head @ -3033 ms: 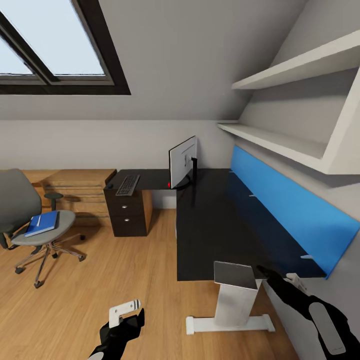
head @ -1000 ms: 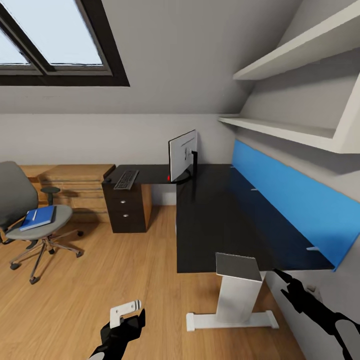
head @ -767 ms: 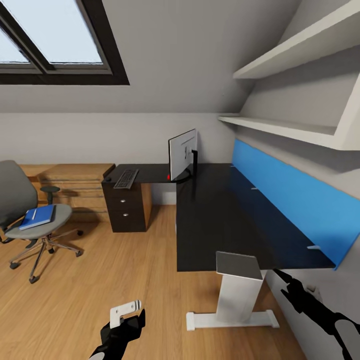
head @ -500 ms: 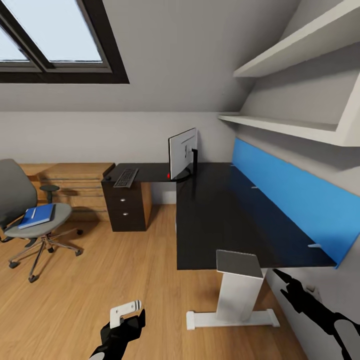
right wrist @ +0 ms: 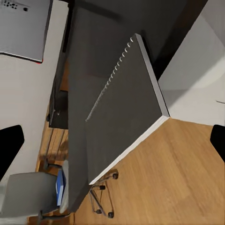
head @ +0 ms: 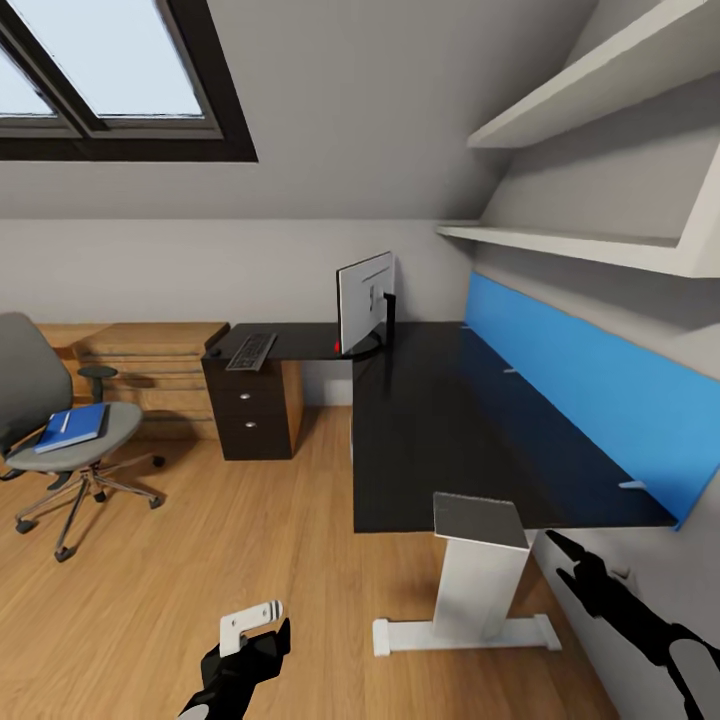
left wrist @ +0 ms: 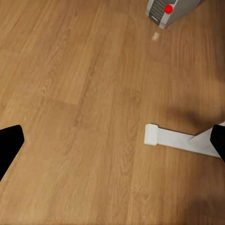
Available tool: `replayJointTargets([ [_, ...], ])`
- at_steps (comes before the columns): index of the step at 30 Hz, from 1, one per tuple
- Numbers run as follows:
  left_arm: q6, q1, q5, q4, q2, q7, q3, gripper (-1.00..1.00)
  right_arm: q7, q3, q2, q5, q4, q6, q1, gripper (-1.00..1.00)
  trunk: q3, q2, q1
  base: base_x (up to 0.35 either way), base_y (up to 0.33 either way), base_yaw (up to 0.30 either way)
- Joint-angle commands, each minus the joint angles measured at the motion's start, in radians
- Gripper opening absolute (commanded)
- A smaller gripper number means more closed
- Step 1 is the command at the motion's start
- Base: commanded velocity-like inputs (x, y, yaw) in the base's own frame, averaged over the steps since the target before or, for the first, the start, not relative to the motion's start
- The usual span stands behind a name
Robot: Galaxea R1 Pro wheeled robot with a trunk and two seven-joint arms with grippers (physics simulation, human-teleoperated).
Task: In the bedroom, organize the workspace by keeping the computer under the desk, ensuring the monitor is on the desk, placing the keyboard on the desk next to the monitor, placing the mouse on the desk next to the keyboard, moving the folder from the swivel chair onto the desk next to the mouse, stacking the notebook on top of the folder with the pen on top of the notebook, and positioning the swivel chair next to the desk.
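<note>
Standing on the wooden floor short of the workstation, the robot faces a job partly done. At far left the grey upholstered swivel chair with its chrome star base sits well apart from the long black L-shaped desk, and its seat carries the bright blue flat folder with a thin white stick pen lying on top; folder, pen and chair all appear yet to be moved. Further right, the small rounded black mouse and the slim dark-keyed keyboard already lie on the tabletop above the three-drawer unit, whose drawers look closed, beside the large flat monitor with its white-silver back. The thin dark grey spiral-edged notebook rests at the tabletop's near edge, not yet stacked. The small silver-grey tower computer with its red light stands on the floor; whether it is under the tabletop cannot be told. The left claw and the right claw hang empty, jaws spread wide in the wrist views.
</note>
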Motion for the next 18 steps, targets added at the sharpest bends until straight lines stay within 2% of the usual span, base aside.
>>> replayJointTargets([
  [1,0.002,0.000,0.009,-0.002,0.000,0.008,-0.001,1.00,0.038,-0.001,0.000,-0.001,0.000,0.008,-0.001,1.00,-0.004,-0.008,0.004,0.000,0.000,0.000],
  [18,0.002,0.000,0.009,0.003,-0.001,0.008,-0.002,1.00,0.058,0.001,0.003,0.006,0.002,0.001,-0.001,1.00,-0.057,-0.127,0.069,0.000,0.000,0.000],
])
